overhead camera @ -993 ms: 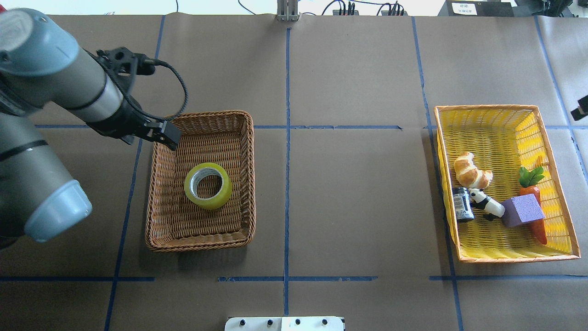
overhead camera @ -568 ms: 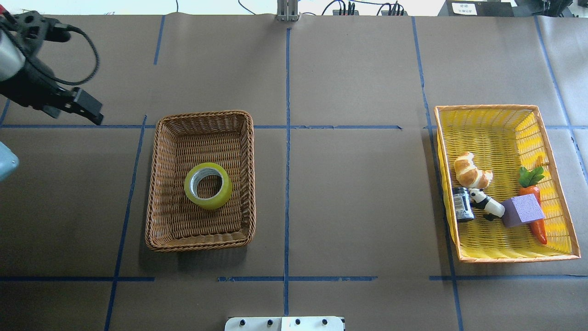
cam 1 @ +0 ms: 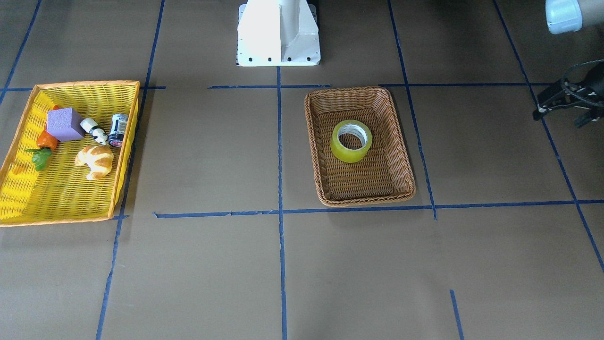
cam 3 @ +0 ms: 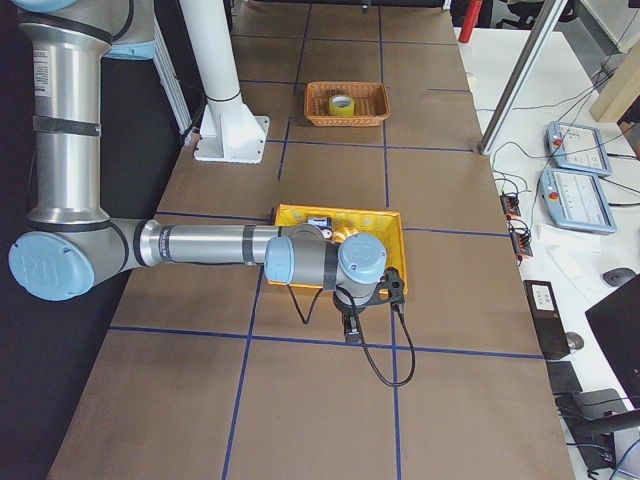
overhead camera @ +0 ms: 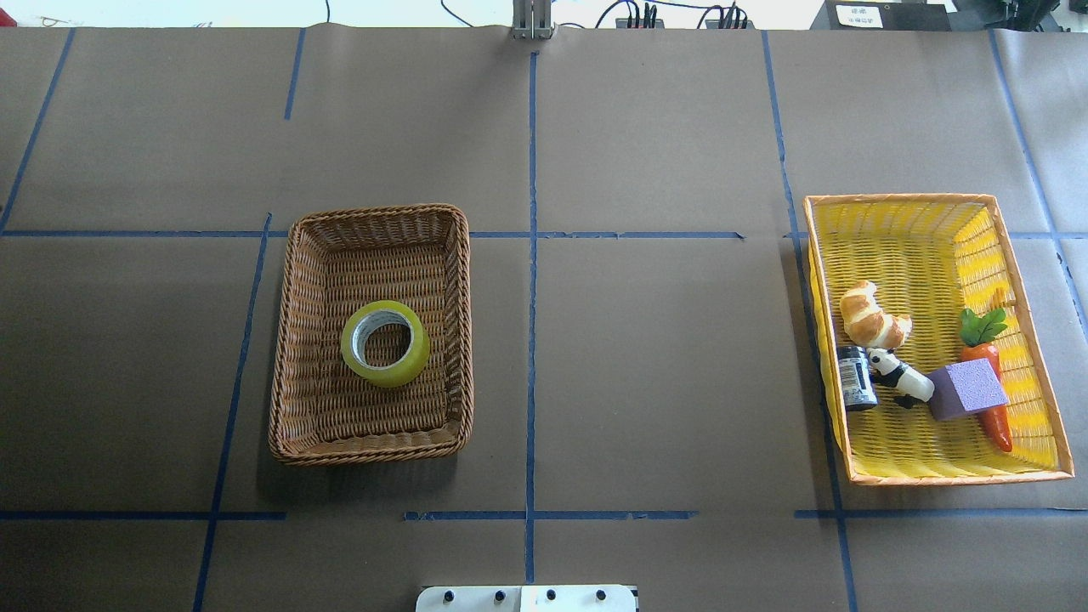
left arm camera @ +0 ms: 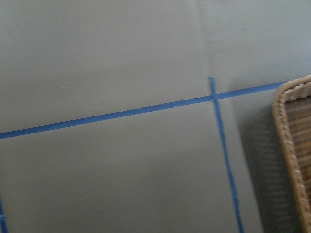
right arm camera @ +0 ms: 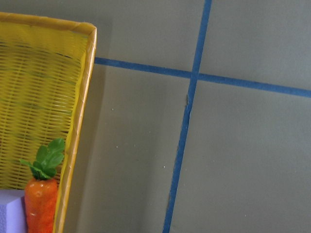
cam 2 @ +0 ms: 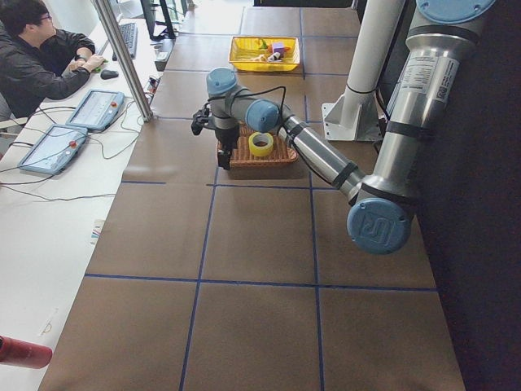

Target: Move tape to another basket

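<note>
- Found the tape (overhead camera: 385, 343) lying flat on the floor of the brown basket (overhead camera: 381, 212), well apart from both sets of jaws and held by neither.
- Judged the transfer itself complete, taking the brown basket as the destination; only parking the arms appears to be left.
- Located the left gripper (cam 1: 542, 109) out at the table's margin, with the basket's rim lying between its jaws and the tape. Those jaws stand wide open.
- Located the right gripper (cam 3: 352, 327) just outside a corner of the yellow basket (overhead camera: 901, 201), with the carrot (right arm camera: 41, 204) the nearest item to its jaws. Seen only from the side, with those jaws wide open too.
- Checked against the overhead view a second ago: left gripper then over the brown basket's corner, now withdrawn out of that view. Recorded no shift in the tape or either basket.
</note>
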Controlling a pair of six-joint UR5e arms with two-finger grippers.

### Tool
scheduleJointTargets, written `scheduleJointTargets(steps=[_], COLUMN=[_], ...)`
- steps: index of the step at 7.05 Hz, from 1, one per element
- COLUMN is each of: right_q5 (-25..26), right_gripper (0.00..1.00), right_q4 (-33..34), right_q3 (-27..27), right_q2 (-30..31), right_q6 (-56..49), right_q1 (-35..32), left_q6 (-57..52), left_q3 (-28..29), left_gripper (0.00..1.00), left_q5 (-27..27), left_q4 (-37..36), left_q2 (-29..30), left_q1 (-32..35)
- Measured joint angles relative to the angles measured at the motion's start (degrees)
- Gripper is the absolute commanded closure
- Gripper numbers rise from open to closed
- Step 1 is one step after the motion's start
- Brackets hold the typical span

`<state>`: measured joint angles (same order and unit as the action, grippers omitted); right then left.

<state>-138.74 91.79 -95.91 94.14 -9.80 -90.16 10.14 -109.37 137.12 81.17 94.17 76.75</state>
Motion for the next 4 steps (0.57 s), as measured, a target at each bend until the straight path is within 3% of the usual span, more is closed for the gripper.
scheduleJointTargets(steps=[4], right_q5=[1.55], right_gripper=[0.0], right_q4=[-6.12], right_q3=[0.5], right_q2=[0.33], right_q6=[5.07], right_q1=[-0.02], left_q6=[-14.08], left_q3=[9.9], left_gripper=[0.0], left_q5=[0.2], left_q4=[0.68], left_q2=[-3.13], left_q1=[10.22])
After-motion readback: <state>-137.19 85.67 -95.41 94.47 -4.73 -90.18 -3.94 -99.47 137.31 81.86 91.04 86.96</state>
